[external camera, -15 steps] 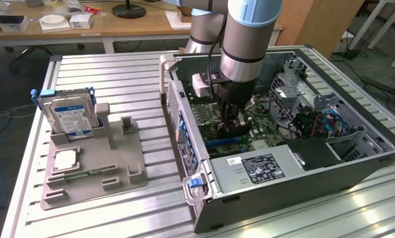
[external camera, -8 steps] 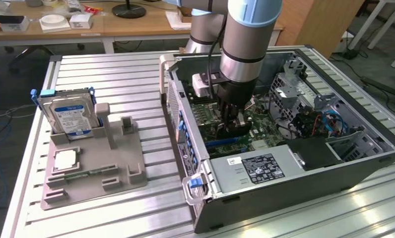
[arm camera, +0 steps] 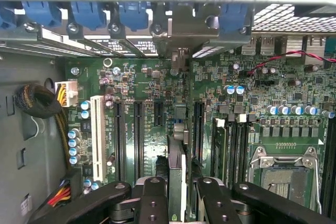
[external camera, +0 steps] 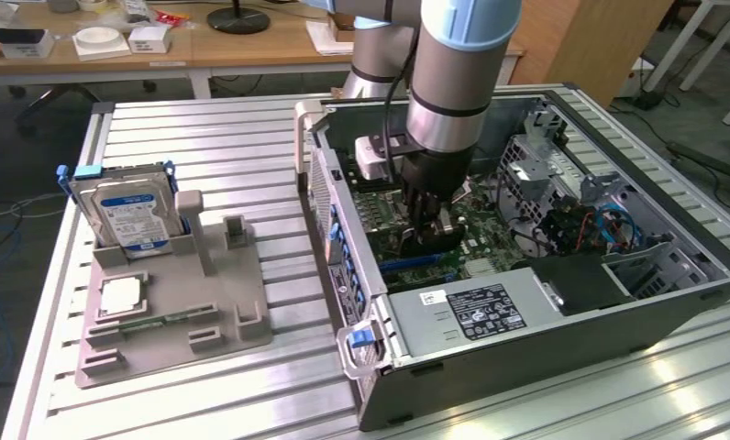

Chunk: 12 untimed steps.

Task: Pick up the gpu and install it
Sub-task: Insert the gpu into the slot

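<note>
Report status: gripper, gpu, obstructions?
Gripper shut on gpu, inside the computer case. Card edge-down over the motherboard slots. Nothing seen blocking.

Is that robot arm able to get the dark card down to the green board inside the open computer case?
Probably yes: the jaws hold the slim dark card edge-on just above the green motherboard, the grey case is open, and nothing visibly blocks the way.

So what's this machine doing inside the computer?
A robot arm has reached down into the open grey computer case. Its tool grips a slim dark expansion card edge-on, held upright over the green motherboard among the black slots. A silver hard drive with a blue-white label stands in a grey tray outside.
</note>
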Motion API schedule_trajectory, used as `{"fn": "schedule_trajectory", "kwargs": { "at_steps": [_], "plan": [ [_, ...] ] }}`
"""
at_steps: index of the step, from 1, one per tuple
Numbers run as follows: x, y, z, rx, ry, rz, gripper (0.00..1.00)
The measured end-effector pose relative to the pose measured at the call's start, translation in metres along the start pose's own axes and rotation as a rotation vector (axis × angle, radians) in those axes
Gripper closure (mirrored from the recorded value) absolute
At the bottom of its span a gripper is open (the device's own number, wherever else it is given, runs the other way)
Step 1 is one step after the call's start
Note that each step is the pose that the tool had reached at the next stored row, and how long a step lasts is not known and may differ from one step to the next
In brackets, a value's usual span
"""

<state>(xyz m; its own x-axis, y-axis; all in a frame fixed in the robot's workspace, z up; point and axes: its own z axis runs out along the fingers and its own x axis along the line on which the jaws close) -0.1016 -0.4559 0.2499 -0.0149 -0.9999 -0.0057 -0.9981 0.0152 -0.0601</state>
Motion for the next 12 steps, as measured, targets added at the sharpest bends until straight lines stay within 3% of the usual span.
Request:
{"fn": "schedule_trajectory", "kwargs": {
  "at_steps": [12],
  "plan": [
    [0.0001,0.0002,0.0021,-0.0003,0.0005,0.0,0.74]
  ]
}}
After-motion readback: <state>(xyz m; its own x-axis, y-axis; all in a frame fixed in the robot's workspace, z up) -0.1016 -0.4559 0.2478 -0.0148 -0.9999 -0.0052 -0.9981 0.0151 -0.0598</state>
